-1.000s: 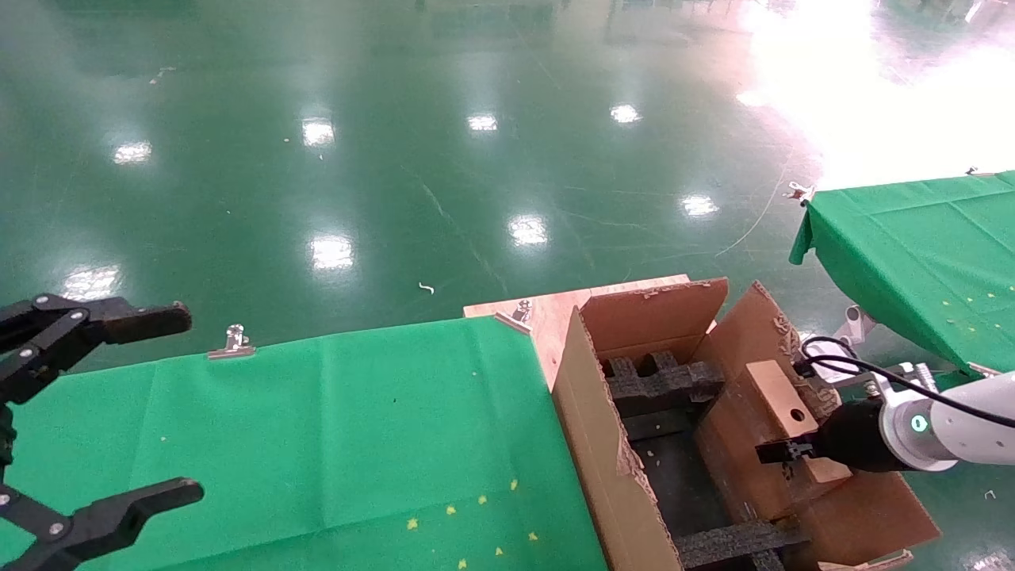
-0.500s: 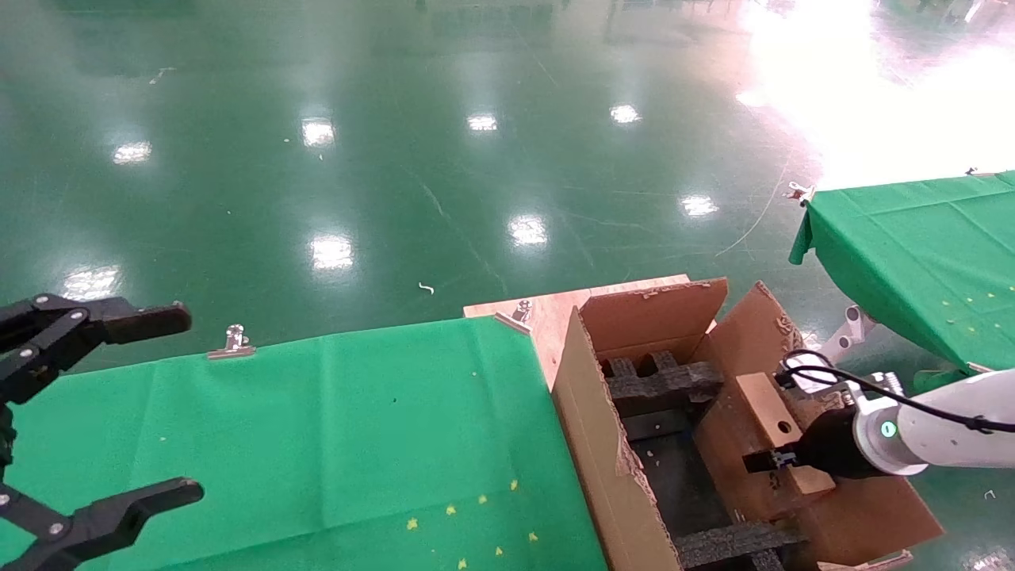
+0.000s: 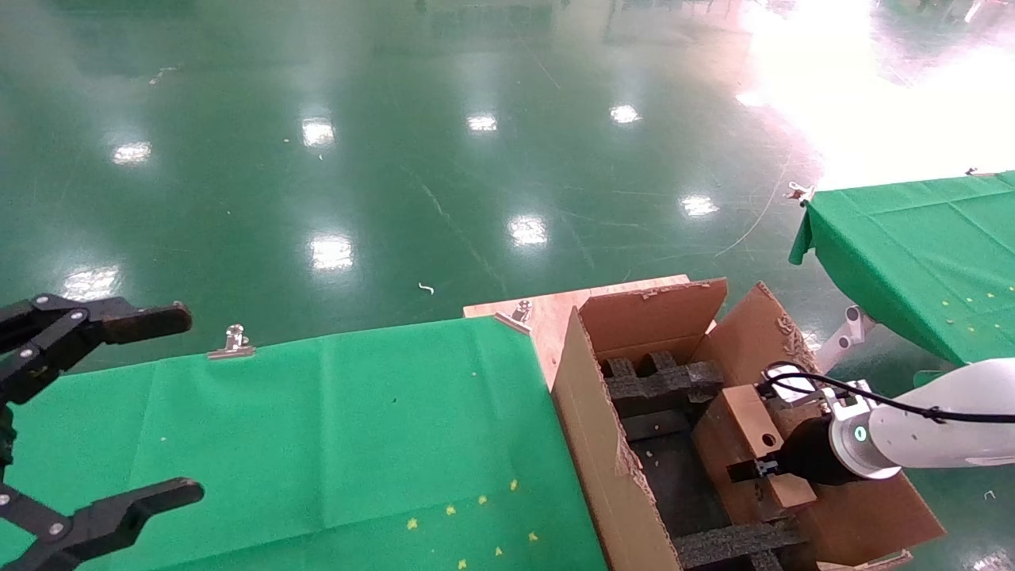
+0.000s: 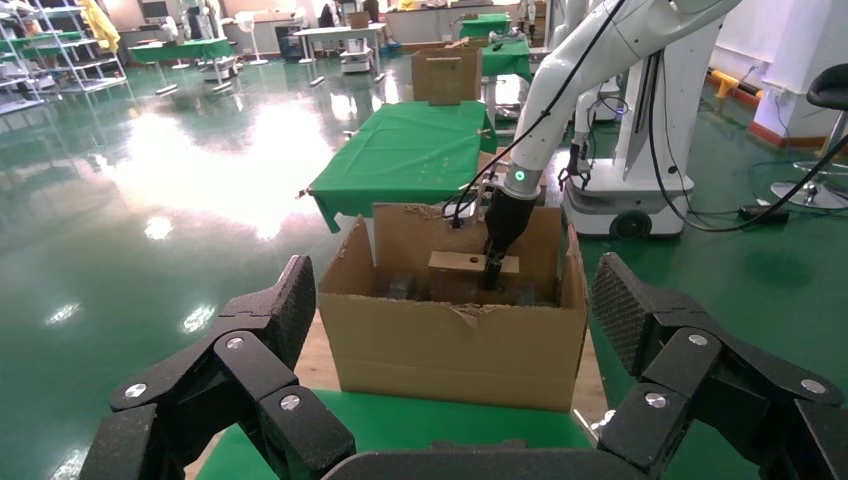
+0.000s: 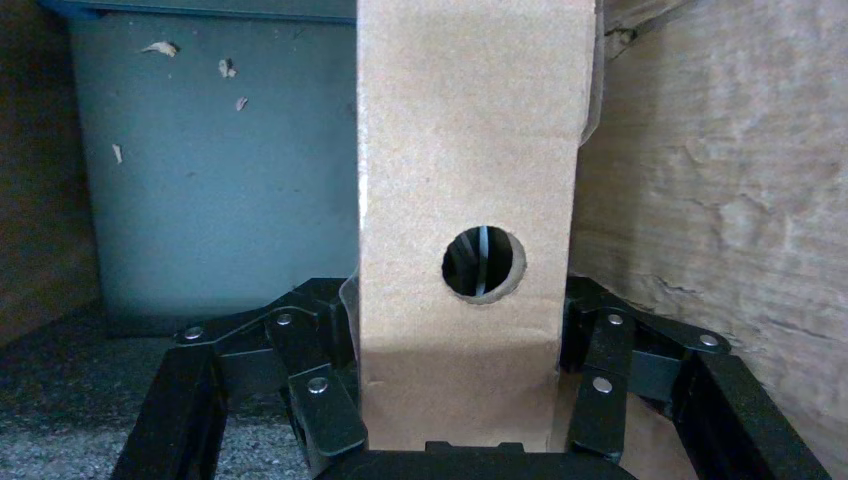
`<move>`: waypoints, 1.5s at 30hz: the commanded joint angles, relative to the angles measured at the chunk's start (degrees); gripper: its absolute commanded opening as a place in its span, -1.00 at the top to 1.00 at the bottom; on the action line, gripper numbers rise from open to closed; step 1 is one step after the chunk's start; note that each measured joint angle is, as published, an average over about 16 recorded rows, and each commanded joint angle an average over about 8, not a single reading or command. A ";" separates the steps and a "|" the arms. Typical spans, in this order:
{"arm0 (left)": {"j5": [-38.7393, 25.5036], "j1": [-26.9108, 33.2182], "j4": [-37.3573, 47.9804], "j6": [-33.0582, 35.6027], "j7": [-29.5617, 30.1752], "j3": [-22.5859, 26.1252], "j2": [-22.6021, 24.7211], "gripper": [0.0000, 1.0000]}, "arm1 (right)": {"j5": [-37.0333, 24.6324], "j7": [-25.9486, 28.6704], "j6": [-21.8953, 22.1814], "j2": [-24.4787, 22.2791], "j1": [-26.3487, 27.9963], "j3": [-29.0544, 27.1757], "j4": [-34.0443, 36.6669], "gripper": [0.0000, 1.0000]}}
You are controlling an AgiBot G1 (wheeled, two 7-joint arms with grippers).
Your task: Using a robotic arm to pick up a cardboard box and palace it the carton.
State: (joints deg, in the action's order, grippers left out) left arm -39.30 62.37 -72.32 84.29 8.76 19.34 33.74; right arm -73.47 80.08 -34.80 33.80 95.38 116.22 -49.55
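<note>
Lowering cardboard box into carton; my right gripper clamped on its sides, box just inside right wall. Next I judge: descend between foam inserts, then release. Left gripper parked, spread apart.

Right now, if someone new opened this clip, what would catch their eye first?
First, the right gripper shut on the small cardboard box with a round hole, holding it inside the open carton at the table's right end. Next, the carton's ragged flaps and the black foam inserts inside it. Then the left gripper, open and idle over the green tablecloth on the left.
</note>
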 commanded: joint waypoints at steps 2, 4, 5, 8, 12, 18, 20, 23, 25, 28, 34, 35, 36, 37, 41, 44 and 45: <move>0.01 0.00 0.00 0.00 0.00 0.00 0.00 -1.00 | 1.37 -1.29 -0.63 0.58 -0.64 -0.56 1.29 -0.14; 0.02 -0.01 0.01 -0.01 0.00 0.00 0.00 -1.00 | 1.75 -1.57 -0.84 0.74 -0.79 -0.73 1.60 -0.64; 0.02 -0.01 0.01 -0.01 0.00 0.00 -0.01 -1.00 | 1.92 -1.70 -0.93 0.81 -0.85 -0.80 1.73 -0.87; 0.03 -0.01 0.01 -0.01 -0.01 0.00 -0.01 -1.00 | 2.10 -1.71 -1.11 0.85 -0.89 -0.87 1.78 -1.00; 0.02 -0.01 0.01 -0.01 -0.01 0.00 -0.01 -1.00 | 1.79 -1.42 -1.03 0.69 -0.73 -0.71 1.45 -1.00; 0.03 -0.01 0.01 -0.01 -0.01 0.00 -0.01 -1.00 | 1.66 -1.33 -1.16 0.49 -0.44 -0.68 1.29 -1.00; 0.03 -0.01 0.01 -0.01 -0.01 0.00 -0.01 -1.00 | 1.60 -1.37 -1.23 0.36 -0.18 -0.72 1.25 -1.00; 0.03 0.00 0.02 -0.01 -0.01 0.00 -0.01 -1.00 | 1.40 -1.45 -1.35 0.10 0.41 -0.78 1.10 -1.00; 0.03 0.00 0.02 -0.01 -0.01 0.01 -0.01 -1.00 | 1.21 -1.47 -1.44 -0.12 0.88 -0.82 0.91 -1.00; 0.03 0.00 0.02 -0.01 -0.01 0.01 -0.01 -1.00 | 0.86 -1.43 -1.56 -0.48 1.62 -0.84 0.48 -1.00; 0.03 0.00 0.02 -0.01 -0.02 0.01 -0.01 -1.00 | -0.20 -1.28 -1.55 -1.50 3.71 -0.98 -1.15 -1.00; 0.04 0.00 0.02 -0.01 -0.02 0.01 -0.01 -1.00 | -0.45 -1.26 -1.49 -1.69 4.24 -1.06 -1.52 -1.00; 0.04 0.00 0.02 -0.01 -0.02 0.01 -0.01 -1.00 | -0.73 -1.24 -1.39 -1.90 4.87 -1.18 -1.95 -1.00; 0.04 0.00 0.02 -0.01 -0.02 0.01 -0.01 -1.00 | -1.04 -1.22 -1.29 -2.12 5.60 -1.32 -2.42 -1.00; 0.04 0.00 0.02 -0.01 -0.02 0.02 -0.01 -1.00 | -2.19 -1.28 -0.92 -3.10 9.38 -2.36 -4.99 -1.00; 0.04 0.00 0.02 -0.01 -0.02 0.02 -0.01 -1.00 | -2.40 -1.46 -1.02 -4.05 12.91 -3.71 -7.97 -1.00; 0.04 0.00 0.02 -0.01 -0.02 0.02 -0.01 -1.00 | -2.22 -1.59 -1.18 -4.43 14.10 -4.27 -9.17 -1.00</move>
State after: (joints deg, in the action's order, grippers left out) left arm -39.26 62.37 -72.30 84.27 8.74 19.36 33.73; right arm -74.27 78.31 -36.53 29.15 109.27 111.49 -59.25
